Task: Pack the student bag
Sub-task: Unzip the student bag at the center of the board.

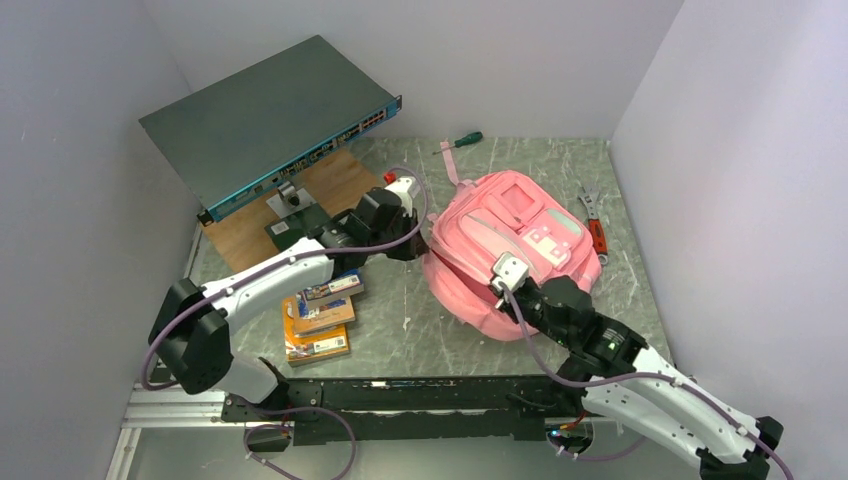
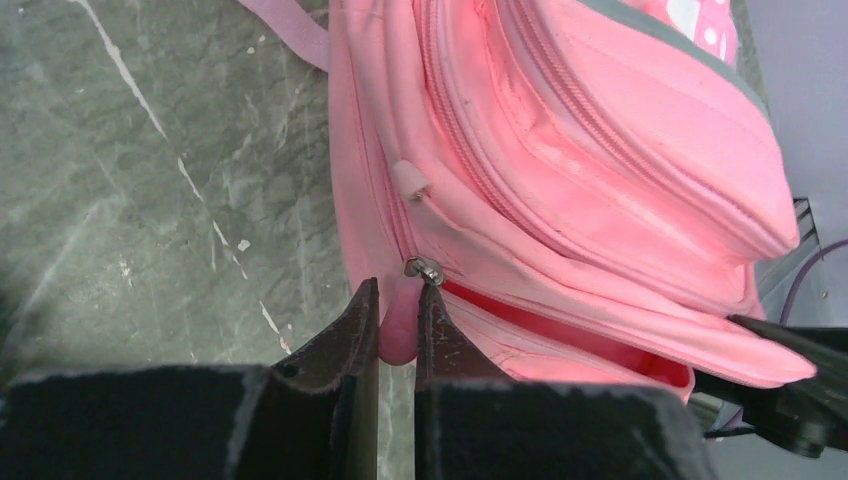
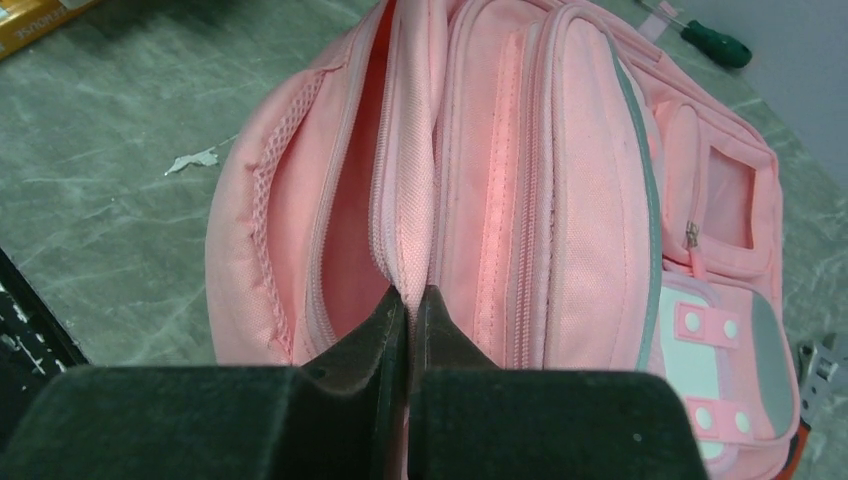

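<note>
While both grippers are clamped on the bag (image 1: 520, 240), nothing has gone into it yet, so the step in hand looks like opening it up.

The bag lies front pockets up on the table, right of centre, between the two arms. The left gripper (image 2: 400, 290) is at its left flank, jaws narrow and pinched on the pink zip pull (image 2: 398, 335) that hangs from the metal slider (image 2: 424, 269). The right gripper (image 3: 410, 292) is at the near edge, jaws all but together on a fold of the rim (image 3: 405, 200) beside the unzipped compartment.

From the right wrist view, that open slot runs straight away from the fingers and sits to their left, so the mouth is on the side of the bag turned toward the left arm. The zip line under the left gripper runs along the bag's edge and crosswise to the fingers, so any pull probably has to follow that seam rather than lift away from it. The right hold would then serve as the anchor, keeping the soft fabric from trailing after the slider.

The books (image 1: 320, 315) lie stacked on the table well left of the bag, beside the left arm, which is clearly the nearer one to them. How far the zip has left to run cannot be told.
</note>
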Robot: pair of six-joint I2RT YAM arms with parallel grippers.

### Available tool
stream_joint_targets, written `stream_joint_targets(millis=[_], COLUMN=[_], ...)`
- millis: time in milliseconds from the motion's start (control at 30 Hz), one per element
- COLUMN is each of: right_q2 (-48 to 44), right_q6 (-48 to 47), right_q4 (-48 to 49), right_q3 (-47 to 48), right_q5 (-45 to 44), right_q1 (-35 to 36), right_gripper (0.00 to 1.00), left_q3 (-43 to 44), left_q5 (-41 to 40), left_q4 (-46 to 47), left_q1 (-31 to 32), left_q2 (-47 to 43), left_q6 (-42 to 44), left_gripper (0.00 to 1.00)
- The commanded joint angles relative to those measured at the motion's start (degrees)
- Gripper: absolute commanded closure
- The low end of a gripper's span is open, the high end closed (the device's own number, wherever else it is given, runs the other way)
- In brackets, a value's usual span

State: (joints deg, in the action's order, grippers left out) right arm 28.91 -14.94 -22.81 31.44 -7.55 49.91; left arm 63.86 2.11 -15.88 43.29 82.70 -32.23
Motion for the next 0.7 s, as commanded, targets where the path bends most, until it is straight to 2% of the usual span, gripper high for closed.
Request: stream_joint_targets(millis=[0, 200, 333, 433, 600, 667], right_q2=[-7.72, -11.99, -16.28, -17.25, -15.32, -14.07], right_q6=[-1.87, -3.75, -3.90, -3.80, -2.72, -2.45], right_q4=[-3.91, -7.23, -4.65, -5.06, -4.01, -2.89], right_q3=[5.34, 7.09, 6.38, 6.45, 6.74, 7.09], right_q5=[-4.25, -4.91, -2.79, -3.61, -2.48, -1.72], right_q1=[-0.08, -0.08, -0.08, -0.08, -0.08, -0.08], right_gripper=[1.00, 1.00, 1.00, 1.00, 1.00, 1.00], left_q3=[-0.92, -5.22, -5.33, -3.91, 6.72, 7.74], left_q5=[-10.23, -2.85, -5.96, -8.72, -1.46, 2.61], left_q4=[3.98, 10.50, 9.73, 9.55, 4.45, 7.31], left_q1=[-6.23, -6.51, -6.74, -8.20, -9.74, -9.71], left_q2=[-1.73, -10.59, -10.67, -7.64, 4.83, 8.32], left_q6=[7.05, 14.17, 18.52, 18.81, 14.67, 13.84], left_gripper=[1.00, 1.00, 1.00, 1.00, 1.00, 1.00])
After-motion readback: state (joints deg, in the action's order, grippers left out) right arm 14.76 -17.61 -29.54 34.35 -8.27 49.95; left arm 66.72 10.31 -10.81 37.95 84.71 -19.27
